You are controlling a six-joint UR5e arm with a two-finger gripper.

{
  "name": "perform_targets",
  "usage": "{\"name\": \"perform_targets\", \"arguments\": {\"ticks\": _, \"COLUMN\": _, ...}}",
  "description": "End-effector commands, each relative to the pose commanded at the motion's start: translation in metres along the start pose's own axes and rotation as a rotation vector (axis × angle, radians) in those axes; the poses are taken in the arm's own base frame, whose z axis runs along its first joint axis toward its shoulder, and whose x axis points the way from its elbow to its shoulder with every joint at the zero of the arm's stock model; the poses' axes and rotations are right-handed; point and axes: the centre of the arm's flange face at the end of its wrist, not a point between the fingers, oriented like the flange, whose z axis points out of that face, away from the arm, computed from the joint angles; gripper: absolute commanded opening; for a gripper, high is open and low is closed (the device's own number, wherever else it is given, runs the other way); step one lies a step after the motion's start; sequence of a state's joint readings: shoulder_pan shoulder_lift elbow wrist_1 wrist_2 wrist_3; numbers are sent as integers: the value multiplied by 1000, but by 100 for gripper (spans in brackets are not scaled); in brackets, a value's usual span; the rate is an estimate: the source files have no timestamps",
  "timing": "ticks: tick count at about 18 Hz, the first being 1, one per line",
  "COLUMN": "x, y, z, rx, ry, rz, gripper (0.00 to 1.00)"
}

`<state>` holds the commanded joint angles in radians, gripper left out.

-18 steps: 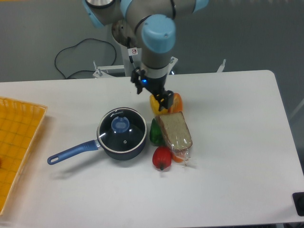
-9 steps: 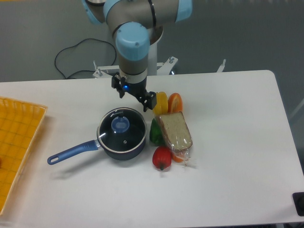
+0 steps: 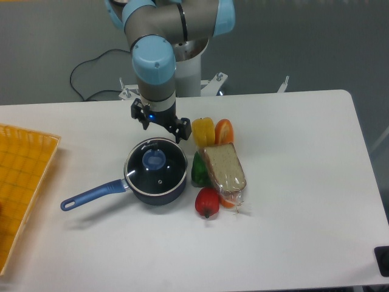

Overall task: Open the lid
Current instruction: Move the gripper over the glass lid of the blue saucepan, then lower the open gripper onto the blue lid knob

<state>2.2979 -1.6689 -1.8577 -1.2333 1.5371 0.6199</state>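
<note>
While the glass lid (image 3: pixel 155 165) sits on the saucepan (image 3: pixel 152 182), the hand (image 3: pixel 160 125) hovers behind it, fingers apart, nothing grasped.

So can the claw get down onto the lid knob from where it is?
Probably yes. The claw hangs open just behind the lid, and nothing covers the knob; the peppers and bread sit off to the side.

The arm (image 3: pixel 164 36) is cut off by the top edge. The yellow basket (image 3: pixel 21 182) runs past the left edge. The bread loaf (image 3: pixel 223 168) hides most of the green pepper (image 3: pixel 198 170). The hand (image 3: pixel 161 123) fingertips are in plain view.
</note>
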Motion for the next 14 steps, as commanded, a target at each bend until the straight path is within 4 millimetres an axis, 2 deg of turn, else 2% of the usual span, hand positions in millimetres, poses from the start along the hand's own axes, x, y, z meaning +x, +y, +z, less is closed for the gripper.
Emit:
{"name": "perform_targets", "arguments": {"ticks": 7, "x": 0, "y": -21, "z": -2, "rx": 9, "ry": -5, "rz": -84, "gripper": 100}}
{"name": "perform_targets", "arguments": {"ticks": 14, "x": 0, "y": -40, "z": 9, "rx": 37, "ry": -23, "rz": -137, "gripper": 100}}
